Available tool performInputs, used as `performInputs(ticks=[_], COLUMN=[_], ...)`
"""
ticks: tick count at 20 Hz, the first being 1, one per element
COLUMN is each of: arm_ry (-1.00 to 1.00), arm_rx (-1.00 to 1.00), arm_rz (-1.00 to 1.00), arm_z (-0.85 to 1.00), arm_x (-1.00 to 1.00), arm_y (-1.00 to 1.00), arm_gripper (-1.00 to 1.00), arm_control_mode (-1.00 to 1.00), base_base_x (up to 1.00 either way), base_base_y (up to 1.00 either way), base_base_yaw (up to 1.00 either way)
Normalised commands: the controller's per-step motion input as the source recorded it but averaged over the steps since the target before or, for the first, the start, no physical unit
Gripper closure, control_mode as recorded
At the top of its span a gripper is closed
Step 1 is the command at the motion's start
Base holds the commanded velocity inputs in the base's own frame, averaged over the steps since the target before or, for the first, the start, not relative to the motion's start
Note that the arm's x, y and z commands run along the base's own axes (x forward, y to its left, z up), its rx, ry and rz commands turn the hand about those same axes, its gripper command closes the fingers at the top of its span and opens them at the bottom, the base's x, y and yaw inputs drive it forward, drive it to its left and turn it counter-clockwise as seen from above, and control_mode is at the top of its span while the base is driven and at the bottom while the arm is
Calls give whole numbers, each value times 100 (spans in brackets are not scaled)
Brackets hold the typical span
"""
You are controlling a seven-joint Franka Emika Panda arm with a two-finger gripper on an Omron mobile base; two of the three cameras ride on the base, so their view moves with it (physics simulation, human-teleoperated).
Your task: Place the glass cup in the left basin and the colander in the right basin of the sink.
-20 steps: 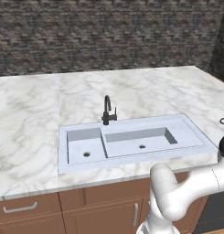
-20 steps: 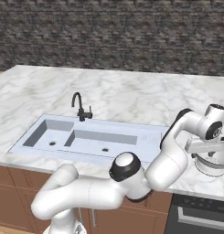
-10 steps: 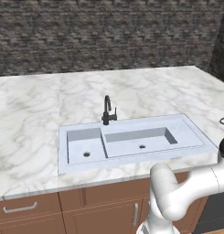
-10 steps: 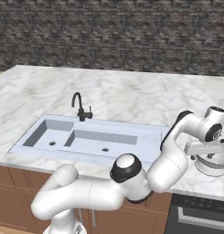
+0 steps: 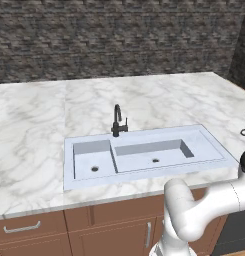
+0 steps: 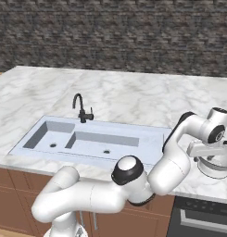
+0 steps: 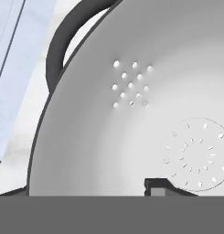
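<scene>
The end effector (image 7: 88, 189) straddles the colander's (image 6: 216, 165) rim, one finger inside the bowl; whether it grips cannot be told. Colander sits on the surface (image 6: 133, 97), right of the sink (image 6: 87, 139).

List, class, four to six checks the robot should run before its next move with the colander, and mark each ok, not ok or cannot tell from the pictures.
1. Claw positioned at the colander: ok; the hand view looks straight into its perforated bowl, with one fingertip inside.
2. Claw closed firmly on the colander's wall: cannot tell; the other fingertip is barely visible.
3. Colander resting on the counter, right of the sink: ok.
4. Right basin free to receive the colander: ok.
5. Left basin free for the glass cup: ok.
6. Faucet out of the path: ok; it stands at the sink's back rim.
</scene>
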Motion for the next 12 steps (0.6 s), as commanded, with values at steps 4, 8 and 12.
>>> performInputs(ticks=[4, 8, 12], arm_ry=[0, 0, -1], arm_rx=[0, 0, 0], arm_rz=[0, 0, 0], arm_z=[0, 0, 5], arm_x=[0, 0, -1], arm_y=[0, 0, 0], arm_gripper=[100, 100, 100], arm_control_mode=[-100, -100, -100], base_base_x=[0, 0, 0], base_base_y=[0, 0, 0], base_base_yaw=[0, 0, 0])
